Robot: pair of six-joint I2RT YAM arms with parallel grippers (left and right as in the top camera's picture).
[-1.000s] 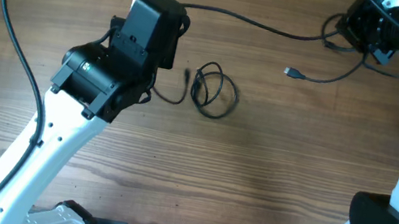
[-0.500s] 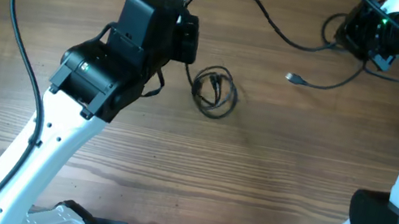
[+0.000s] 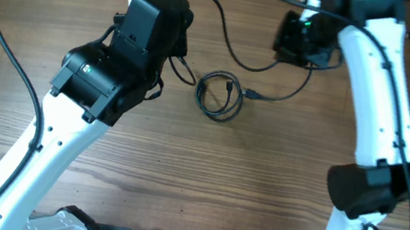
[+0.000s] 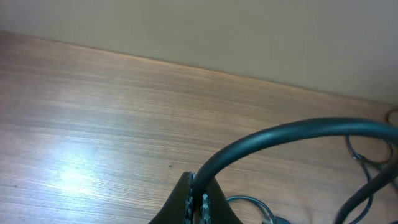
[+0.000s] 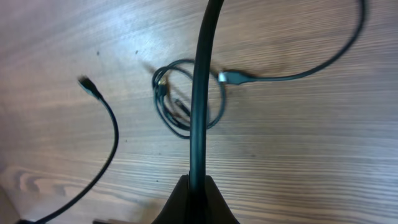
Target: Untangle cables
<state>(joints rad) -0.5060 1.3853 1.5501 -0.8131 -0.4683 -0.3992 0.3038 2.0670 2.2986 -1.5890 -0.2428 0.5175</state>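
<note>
Overhead: coil (image 3: 219,95) lies between left end effector (image 4: 198,198) and right end effector (image 5: 196,186).
Both: closed on 1 long cable (image 5: 200,74).

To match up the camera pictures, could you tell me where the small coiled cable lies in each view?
Overhead: coiled cable near the picture's middle.
Left wrist: a loop at the bottom edge; unclear whether it is this.
Right wrist: centre left, partly behind the held cord.
Landmark: silver plug just right of it.
</note>
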